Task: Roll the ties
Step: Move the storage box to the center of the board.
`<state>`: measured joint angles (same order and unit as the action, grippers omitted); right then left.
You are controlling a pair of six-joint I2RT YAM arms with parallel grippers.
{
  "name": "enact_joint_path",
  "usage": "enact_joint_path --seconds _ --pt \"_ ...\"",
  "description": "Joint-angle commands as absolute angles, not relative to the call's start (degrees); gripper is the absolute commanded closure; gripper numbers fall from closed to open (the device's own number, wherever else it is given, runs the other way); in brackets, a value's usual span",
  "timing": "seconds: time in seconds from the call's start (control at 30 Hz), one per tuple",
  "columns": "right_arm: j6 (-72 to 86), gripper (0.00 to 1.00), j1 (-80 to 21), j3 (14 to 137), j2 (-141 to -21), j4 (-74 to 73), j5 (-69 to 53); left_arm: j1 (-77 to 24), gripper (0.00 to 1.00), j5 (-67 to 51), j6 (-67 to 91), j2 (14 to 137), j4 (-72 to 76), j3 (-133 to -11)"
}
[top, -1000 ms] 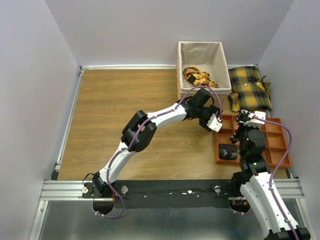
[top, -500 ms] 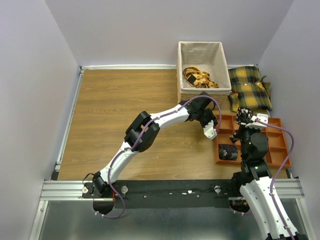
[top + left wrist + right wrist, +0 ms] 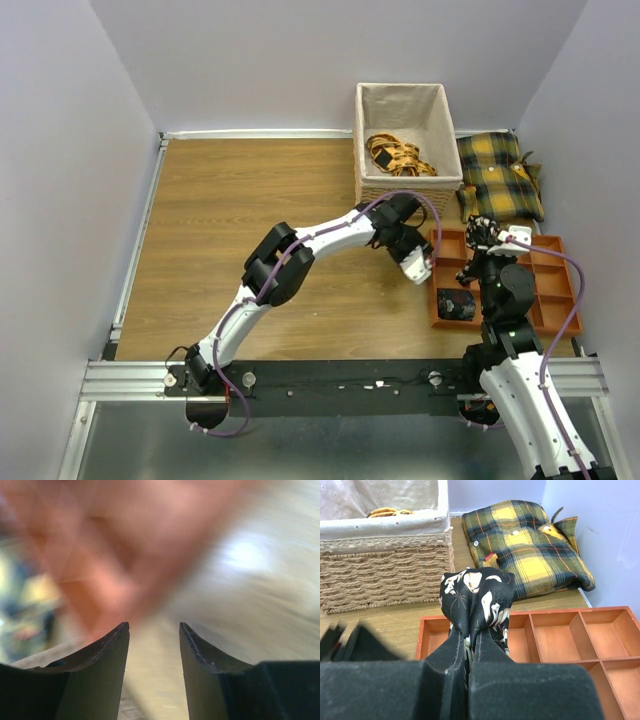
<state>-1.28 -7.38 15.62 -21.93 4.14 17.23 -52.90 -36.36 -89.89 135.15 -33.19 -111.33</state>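
Over the last second the left end effector (image 3: 418, 268) had pulled back from the handover spot, sliding toward the near-left corner of the orange compartment tray (image 3: 437, 292) and away from the right end effector (image 3: 469, 641). Its jaws had narrowed in that time and now stood partly apart with nothing between them; its wrist view was smeared by motion, showing only orange tray and pale worktop (image 3: 250, 200).

The rolled tie (image 3: 477, 597), a black coil with pale flowers, had drifted slightly left with the right arm. It sat pinched at its base between the right end effector's closed fingers, raised clear above the back-left compartments of the tray and just in front of the wicker basket (image 3: 380, 580). A second coiled tie (image 3: 457, 303) already lay in the near-left compartment.

By my reading, the rolling of this tie was finished and the left arm's help was over; what remained was setting the coil down into an open compartment without letting it spring loose.

The left arm reached long across the worktop, elbow bent midway and wrist angled down at the tray's edge. The right arm rose steeply from its base, forearm nearly upright, wrist tipped forward over the tray.
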Motion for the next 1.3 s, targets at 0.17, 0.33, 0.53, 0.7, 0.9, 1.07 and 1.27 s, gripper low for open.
enact_joint_path --seconds 0.17,0.33,0.53,0.7,0.9,1.07,1.27 --pt "-1.8 0.99 -7.0 19.2 -20.0 1.8 17.7 -54.8 1.0 -43.5 -48.6 132.5 -6.9 -111.6" --pt "-1.2 0.99 -7.0 19.8 -18.2 0.2 19.3 -57.1 1.0 -41.6 -41.1 134.0 -6.8 -111.1" --pt "-0.4 0.99 -7.0 19.8 -17.0 -2.6 18.7 -59.3 1.0 -32.9 -36.5 137.9 -8.6 -113.6" --pt "-0.4 0.99 -7.0 20.2 -15.1 -4.1 19.0 -60.6 1.0 -25.2 -31.7 138.3 -11.4 -114.3" --pt "-0.9 0.99 -6.9 20.2 -14.2 -4.6 18.7 -61.6 1.0 -18.0 -34.7 138.7 -17.8 -113.9" --pt "-1.3 0.99 -6.9 20.1 -13.7 -4.0 19.5 -61.6 1.0 -12.5 -42.2 137.5 -23.3 -110.2" --pt "-0.6 0.99 -6.9 19.8 -12.8 -3.9 20.8 -59.5 1.0 -11.5 -45.3 134.2 -26.6 -103.3"
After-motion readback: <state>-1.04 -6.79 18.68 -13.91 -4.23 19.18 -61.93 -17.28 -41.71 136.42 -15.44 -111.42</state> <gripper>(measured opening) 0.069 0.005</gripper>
